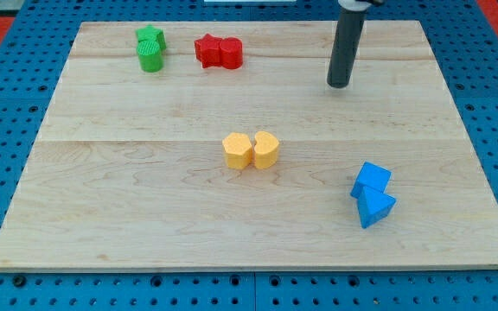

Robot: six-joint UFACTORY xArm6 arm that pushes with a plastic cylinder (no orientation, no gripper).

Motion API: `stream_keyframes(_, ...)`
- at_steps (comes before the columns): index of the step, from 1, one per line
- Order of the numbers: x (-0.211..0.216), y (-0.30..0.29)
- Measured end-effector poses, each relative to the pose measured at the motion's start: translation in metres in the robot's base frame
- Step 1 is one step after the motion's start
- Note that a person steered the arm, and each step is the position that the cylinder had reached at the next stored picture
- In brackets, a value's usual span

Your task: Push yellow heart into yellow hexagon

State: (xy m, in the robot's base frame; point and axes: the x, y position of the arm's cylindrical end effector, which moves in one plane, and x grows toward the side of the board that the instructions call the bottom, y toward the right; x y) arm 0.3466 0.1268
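Note:
The yellow hexagon (pixel 237 150) sits near the middle of the wooden board. The yellow heart (pixel 266 149) stands right beside it on the view's right, touching it. My tip (pixel 339 85) rests on the board toward the view's top right, well above and to the right of both yellow blocks and apart from every block.
Two green blocks (pixel 150 47) sit together at the view's top left. Two red blocks (pixel 219 52) sit together just to their right. Two blue blocks (pixel 372 193) sit together at the lower right. The wooden board (pixel 102 199) lies on a blue pegboard.

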Motion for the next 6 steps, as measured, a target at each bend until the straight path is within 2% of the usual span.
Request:
stream_keyframes(2, 0.077, -0.008)
stream_keyframes(4, 0.094, -0.082)
stream_keyframes(6, 0.121, -0.099)
